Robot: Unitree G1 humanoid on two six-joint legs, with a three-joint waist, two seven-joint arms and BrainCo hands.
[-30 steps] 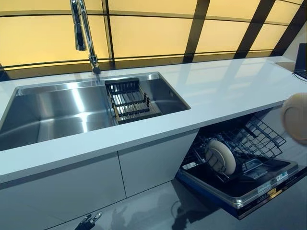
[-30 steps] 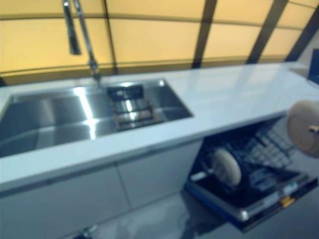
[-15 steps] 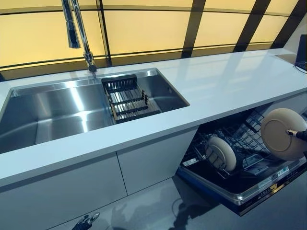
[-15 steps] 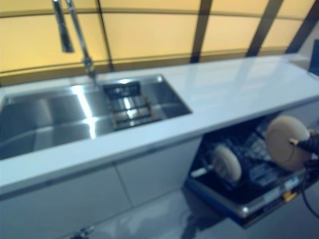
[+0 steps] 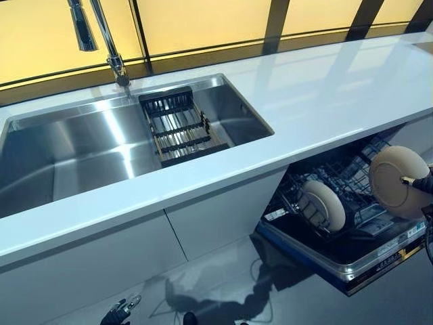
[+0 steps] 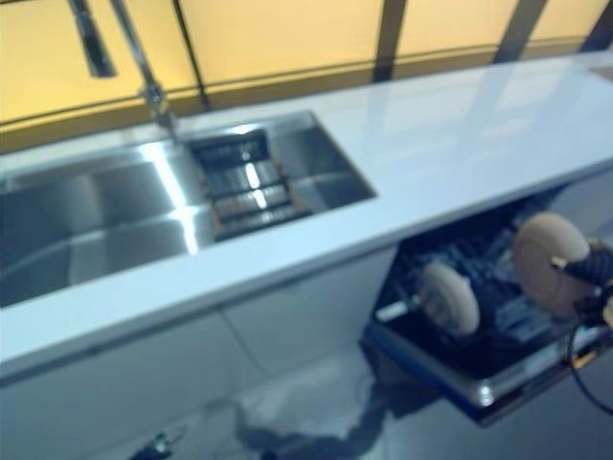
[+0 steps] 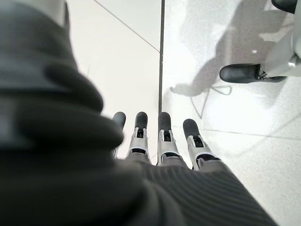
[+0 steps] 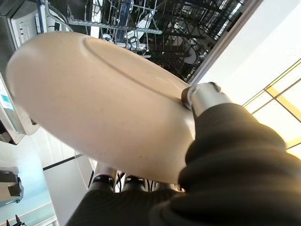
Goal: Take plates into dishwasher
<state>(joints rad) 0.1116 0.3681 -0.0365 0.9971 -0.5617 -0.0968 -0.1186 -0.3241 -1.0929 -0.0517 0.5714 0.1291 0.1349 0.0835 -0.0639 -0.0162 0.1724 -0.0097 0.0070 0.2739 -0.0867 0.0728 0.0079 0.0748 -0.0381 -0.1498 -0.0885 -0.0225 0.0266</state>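
My right hand (image 5: 425, 183) comes in at the right edge and is shut on a beige plate (image 5: 394, 181). It holds the plate upright over the pulled-out dishwasher rack (image 5: 342, 177). In the right wrist view the thumb (image 8: 203, 97) presses on the plate's (image 8: 94, 99) rim and the fingers (image 8: 109, 181) curl behind it, with the rack's wires beyond. A second beige plate (image 5: 323, 205) stands on edge in the rack, left of the held one. My left hand (image 5: 119, 313) hangs low near the floor with straight fingers (image 7: 164, 136) and holds nothing.
A white countertop (image 5: 325, 95) runs above the dishwasher. A steel sink (image 5: 67, 156) with a black drainer rack (image 5: 177, 128) and a tall faucet (image 5: 101, 34) lies to the left. The open dishwasher door's front edge (image 5: 352, 261) juts over the floor beside white cabinet fronts (image 5: 216, 217).
My right hand brought the plate from the right edge down and left over the rack, a little nearer the racked plate. The camera has tilted down. The left hand hangs as before.
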